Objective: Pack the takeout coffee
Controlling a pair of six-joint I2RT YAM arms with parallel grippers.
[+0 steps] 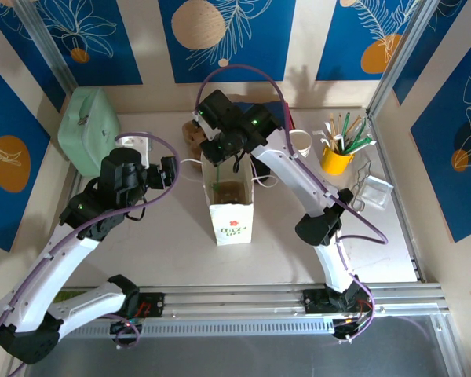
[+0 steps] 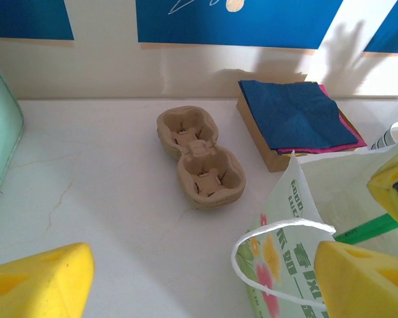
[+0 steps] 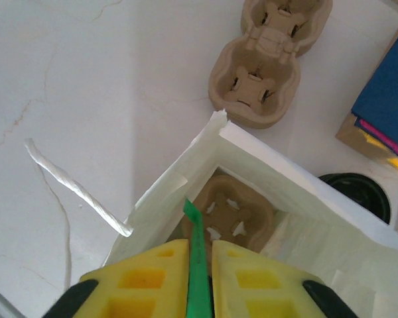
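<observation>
Right gripper [image 3: 199,258] pinches green straw [image 3: 194,225] over bag [image 3: 292,192], held end hidden; left gripper [image 2: 202,278] wide, empty.

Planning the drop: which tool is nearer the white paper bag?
Right. The right tool hangs directly above the white paper bag, pinching a green stick; the left tool sits open off the bag's left side.
</observation>
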